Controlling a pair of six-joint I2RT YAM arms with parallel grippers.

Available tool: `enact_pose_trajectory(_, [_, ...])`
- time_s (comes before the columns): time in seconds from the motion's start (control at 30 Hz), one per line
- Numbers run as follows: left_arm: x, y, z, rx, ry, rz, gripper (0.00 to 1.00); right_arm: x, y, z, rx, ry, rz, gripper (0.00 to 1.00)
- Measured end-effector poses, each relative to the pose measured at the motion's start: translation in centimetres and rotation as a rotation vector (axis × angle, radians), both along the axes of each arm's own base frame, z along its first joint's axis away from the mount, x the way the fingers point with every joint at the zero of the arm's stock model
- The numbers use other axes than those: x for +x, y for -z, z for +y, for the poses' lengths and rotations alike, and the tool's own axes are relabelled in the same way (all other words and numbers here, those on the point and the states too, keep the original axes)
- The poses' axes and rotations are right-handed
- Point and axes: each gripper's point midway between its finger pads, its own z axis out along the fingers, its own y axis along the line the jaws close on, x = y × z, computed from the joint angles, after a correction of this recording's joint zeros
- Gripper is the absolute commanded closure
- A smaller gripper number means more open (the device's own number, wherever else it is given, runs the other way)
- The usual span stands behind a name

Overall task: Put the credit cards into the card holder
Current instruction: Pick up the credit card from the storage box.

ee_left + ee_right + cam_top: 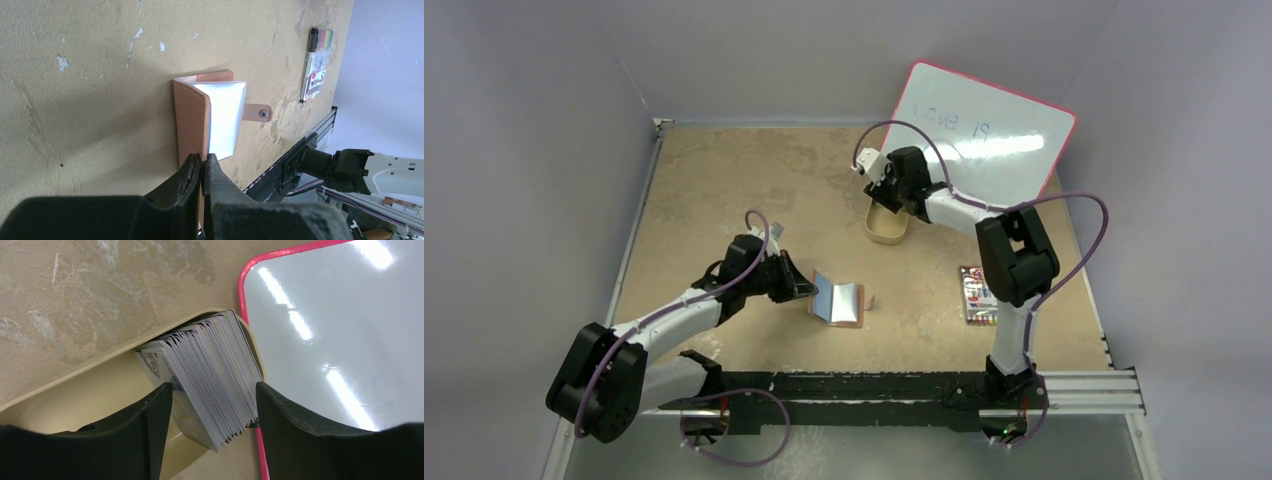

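Pink-rimmed whiteboard [994,125] at back, tan oval tray [884,238], marker pack [977,296]

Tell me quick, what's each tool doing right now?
Left tool: closed, pinching the card holder.
Right tool: open, straddling the credit cards in the tray.

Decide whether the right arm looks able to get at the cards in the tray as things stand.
Probably yes: the right gripper hangs over the tray, its jaws open either side of the cards, with nothing in between.
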Motion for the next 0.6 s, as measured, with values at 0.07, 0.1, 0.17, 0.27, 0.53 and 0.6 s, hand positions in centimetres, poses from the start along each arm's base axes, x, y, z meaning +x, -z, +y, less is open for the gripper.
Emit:
enact_pose_trajectory(0.07, [-0.01, 0.0, 0.0, 0.0, 0.0, 0.0, 1.0, 0.31, -0.29, -0.1, 0.0, 0.01, -0.017, 0.4])
enact_pose_trajectory(0.1, [-0.01, 0.0, 0.0, 0.0, 0.0, 0.0, 1.0, 0.35, -0.36, -0.1, -0.001, 0.012, -0.02, 0.42])
enact_pose_trajectory(0.17, [-0.01, 0.0, 0.0, 0.0, 0.0, 0.0, 1.0, 0.36, -0.4, 0.05, -0.003, 0.011, -0.026, 0.44])
enact_pose_trajectory(0.27, [-0.01, 0.0, 0.0, 0.0, 0.0, 0.0, 1.0, 0.4, -0.53, 0.21, -0.003, 0.009, -0.033, 0.49])
enact_pose_trajectory(0.53, [-0.01, 0.01, 0.0, 0.0, 0.0, 0.0, 1.0, 0.27, -0.51, 0.61, 0.006, 0.001, -0.03, 0.62])
enact_pose_trajectory(0.6, [-0.01, 0.02, 0.0, 0.0, 0.001, 0.001, 1.0, 0.23, -0.52, 0.71, 0.006, -0.001, -0.031, 0.64])
